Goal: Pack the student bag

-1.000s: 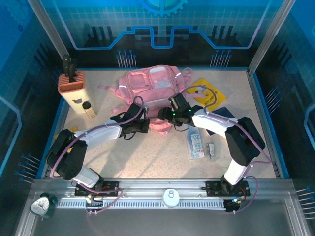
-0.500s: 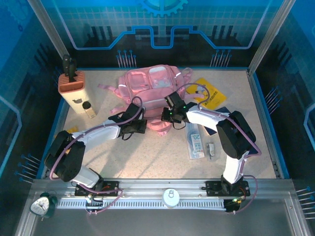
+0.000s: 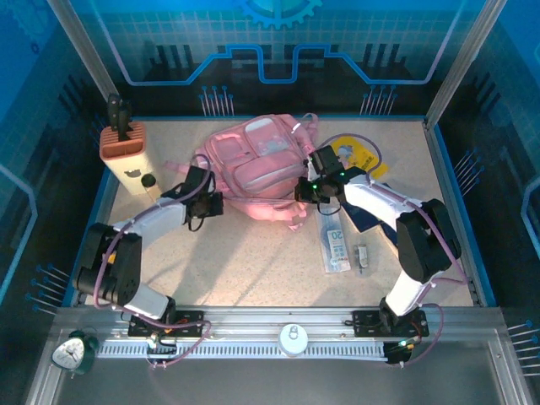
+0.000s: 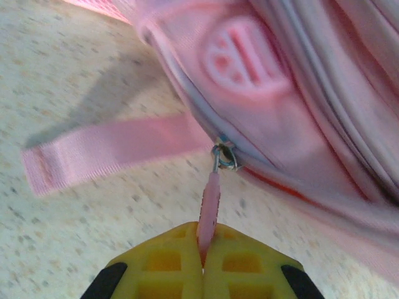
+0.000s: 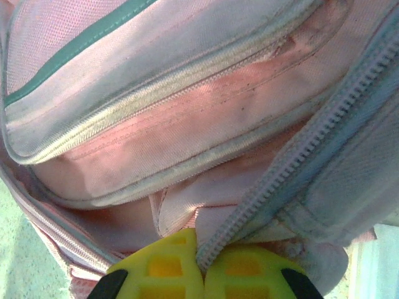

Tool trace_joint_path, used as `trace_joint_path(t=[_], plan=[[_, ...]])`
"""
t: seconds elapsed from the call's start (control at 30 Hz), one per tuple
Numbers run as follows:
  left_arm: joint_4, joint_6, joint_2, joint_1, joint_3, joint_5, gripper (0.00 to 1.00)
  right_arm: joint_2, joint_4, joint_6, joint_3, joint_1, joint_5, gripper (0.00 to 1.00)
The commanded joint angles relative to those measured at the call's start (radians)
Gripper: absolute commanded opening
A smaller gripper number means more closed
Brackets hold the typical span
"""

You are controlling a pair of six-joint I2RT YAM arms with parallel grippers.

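Near on the bench (image 3: 253, 270), a clear packet (image 3: 336, 246) lies R of centre. Mid-bench, L pincer (image 4: 202, 249) is pressed together on a pink zipper pull (image 4: 209, 199) at the student bag (image 3: 253, 160) L side. R pincer (image 5: 201, 252) is clamped on the zipper edge (image 5: 280, 180), R side. The bag lies flat at far centre, w/ a yellow booklet (image 3: 361, 157) just R of it.

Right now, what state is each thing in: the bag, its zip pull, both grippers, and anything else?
bag: lying on the table, held at both sides.
zip pull: stretched taut, pinched at its end.
left gripper: shut on the zip pull.
right gripper: shut on the bag's zip edge.
strap: loose, flat on the table.
packet: lying flat, untouched.
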Motion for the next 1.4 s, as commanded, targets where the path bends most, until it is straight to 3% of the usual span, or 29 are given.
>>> trace_joint_path(t=[0.0, 0.17, 0.33, 0.5, 0.63, 0.73, 0.8, 0.87, 1.03, 1.17, 1.37], plan=[[-0.008, -0.046, 0.061, 0.081, 0.092, -0.047, 0.00, -0.048, -0.036, -0.036, -0.025, -0.019, 0.000, 0.00], [-0.033, -0.039, 0.137, 0.107, 0.208, -0.027, 0.00, -0.080, 0.008, 0.030, -0.069, 0.024, -0.009, 0.00], [-0.020, -0.017, 0.140, 0.107, 0.202, 0.063, 0.00, -0.066, 0.118, 0.146, -0.094, 0.100, 0.002, 0.00], [-0.166, 0.005, 0.104, 0.103, 0.248, 0.023, 0.30, -0.036, 0.165, 0.232, -0.064, 0.189, 0.068, 0.00], [-0.183, -0.046, -0.055, 0.100, 0.172, 0.001, 0.41, 0.010, 0.243, 0.295, -0.046, 0.276, 0.098, 0.09], [-0.177, -0.084, -0.132, 0.099, 0.140, 0.078, 0.45, 0.033, 0.261, 0.299, -0.022, 0.337, 0.108, 0.24], [-0.179, -0.110, -0.164, 0.097, 0.125, 0.128, 0.45, 0.007, 0.257, 0.277, -0.030, 0.368, 0.155, 0.41], [-0.174, -0.131, -0.196, 0.088, 0.106, 0.159, 0.45, -0.043, 0.230, 0.253, -0.051, 0.368, 0.193, 0.47], [-0.146, -0.180, -0.270, 0.023, 0.072, 0.210, 0.47, -0.184, 0.146, 0.159, -0.138, 0.273, 0.259, 0.60], [-0.092, -0.268, -0.305, -0.081, 0.041, 0.196, 0.47, -0.250, 0.129, 0.083, -0.186, 0.090, 0.224, 0.67], [0.055, -0.404, -0.267, -0.288, 0.014, 0.124, 0.49, -0.191, 0.108, -0.004, -0.129, -0.166, 0.160, 0.79]])
